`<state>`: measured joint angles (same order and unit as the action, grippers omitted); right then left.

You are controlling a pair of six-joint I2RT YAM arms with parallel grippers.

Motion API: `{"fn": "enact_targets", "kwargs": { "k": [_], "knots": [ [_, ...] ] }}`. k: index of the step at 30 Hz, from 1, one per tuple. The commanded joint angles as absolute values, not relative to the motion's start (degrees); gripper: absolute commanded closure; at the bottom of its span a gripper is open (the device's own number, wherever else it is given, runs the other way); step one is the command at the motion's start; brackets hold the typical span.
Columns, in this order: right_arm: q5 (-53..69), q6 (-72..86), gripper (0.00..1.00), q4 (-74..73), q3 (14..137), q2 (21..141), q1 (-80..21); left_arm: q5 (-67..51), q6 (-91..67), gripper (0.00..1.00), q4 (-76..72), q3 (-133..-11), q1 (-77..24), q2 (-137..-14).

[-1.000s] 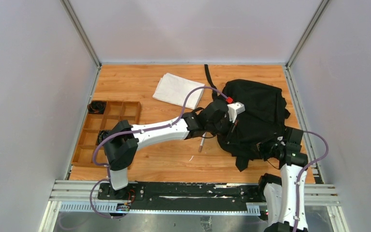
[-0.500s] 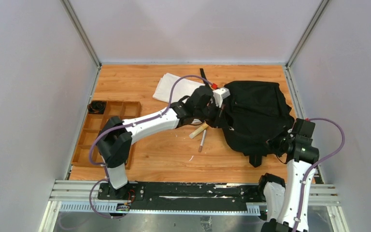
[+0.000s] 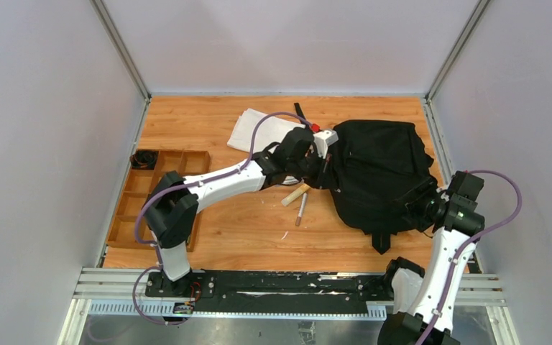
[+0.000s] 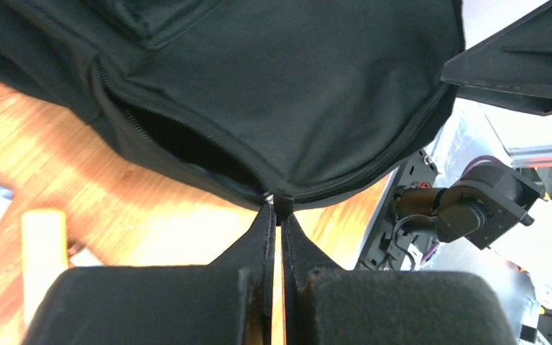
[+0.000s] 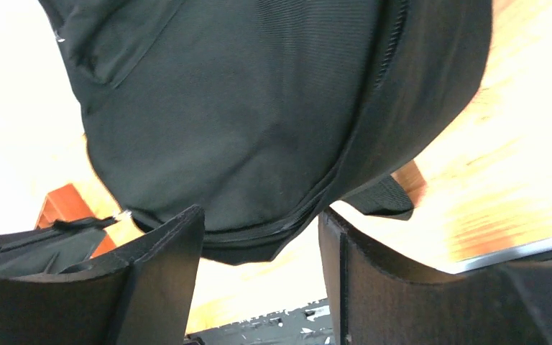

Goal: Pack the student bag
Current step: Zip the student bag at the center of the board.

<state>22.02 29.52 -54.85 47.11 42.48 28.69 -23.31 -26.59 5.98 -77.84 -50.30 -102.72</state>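
The student bag [image 3: 382, 172], a big soft black backpack, lies on the right half of the wooden table. My left gripper [image 3: 326, 171] is at its left edge. In the left wrist view the left gripper [image 4: 279, 207] is shut on a small black tab at the seam of the bag [image 4: 295, 93], beside a gaping zipper opening [image 4: 180, 147]. My right gripper [image 3: 422, 208] is at the bag's near right corner. In the right wrist view the right gripper [image 5: 261, 221] is open, and the zippered edge of the bag [image 5: 244, 108] sags between its fingertips unclamped.
A folded white cloth [image 3: 257, 129] lies behind the left arm, and a black strap [image 3: 300, 109] runs to the back edge. A wooden-handled tool [image 3: 296, 194] and a pen [image 3: 301, 210] lie left of the bag. A wooden compartment tray [image 3: 154, 194] sits at the table's left edge.
My right gripper has opened, released the bag's corner and drawn back to the right. The left gripper pulled the bag's edge away and to the left, uncovering the wooden-handled tool.
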Motion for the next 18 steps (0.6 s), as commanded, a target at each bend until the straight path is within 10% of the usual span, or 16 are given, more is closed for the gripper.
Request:
{"fn": "enact_targets", "kwargs": {
  "k": [1,18],
  "knots": [
    [29.7,32.8,0.35,-55.3,47.4,38.6,29.5,-23.5,-27.9,1.00,2.6,-78.2,-53.8,-104.5],
    [22.6,18.0,0.39,-46.9,53.3,36.8,-1.8,-32.5,-29.2,1.00,3.1,-79.9,-51.0,-106.5]
  ]
}}
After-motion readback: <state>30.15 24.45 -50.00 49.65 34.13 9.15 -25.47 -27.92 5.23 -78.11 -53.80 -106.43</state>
